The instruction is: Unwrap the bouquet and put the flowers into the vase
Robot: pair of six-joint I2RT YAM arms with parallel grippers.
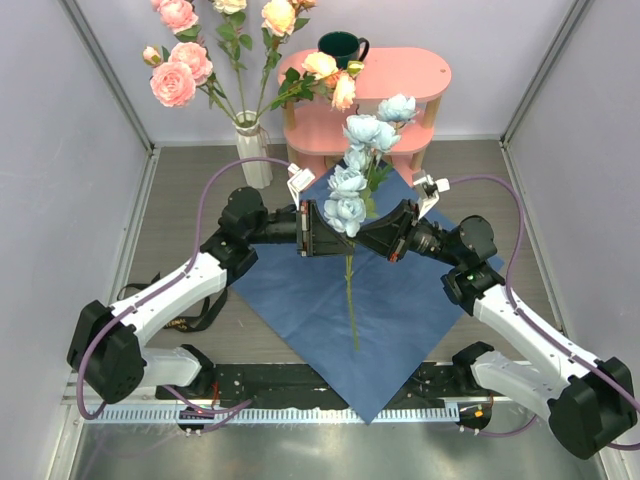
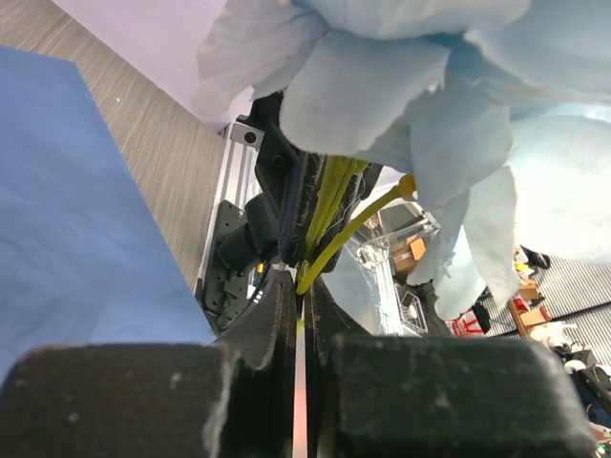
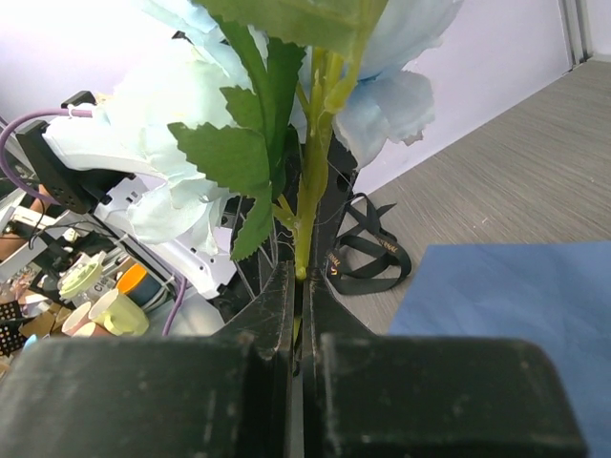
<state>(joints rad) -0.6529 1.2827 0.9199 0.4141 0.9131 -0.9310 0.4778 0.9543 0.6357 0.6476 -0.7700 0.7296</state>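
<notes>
Now gripped from both sides: one long green-stemmed spray of pale blue clustered blooms (image 1: 350, 205), raised above the middle of the grey wood-grain worktop (image 1: 180, 200), blooms up, bare end down. Pinched almost fully together on the yellow-green stem with the left tool (image 1: 332, 236), leaving only a hairline slit between the fingers in the left wrist view. Clamped tight on the same stem from the opposite side with the right tool (image 1: 372, 240), the two sets of fingertips nearly meeting. Spread flat beneath both arms, diamond-wise: wide blue paper sheet (image 1: 290, 300), with the stem's lower end hanging over it; cannot tell whether touching. Set well apart, back and to the left: small cream-white ribbed vase (image 1: 255, 160), already crowded with pink, peach and cream roses (image 1: 172, 85). Between spray and vase, only the left arm's wrist and a few rose heads leaning right toward a two-tier pink oval shelf (image 1: 410, 75). On its top tier, a dark green mug (image 1: 342, 45). Lying loose on bare worktop just off the sheet's edge: thin black ribbon (image 3: 368, 262).
</notes>
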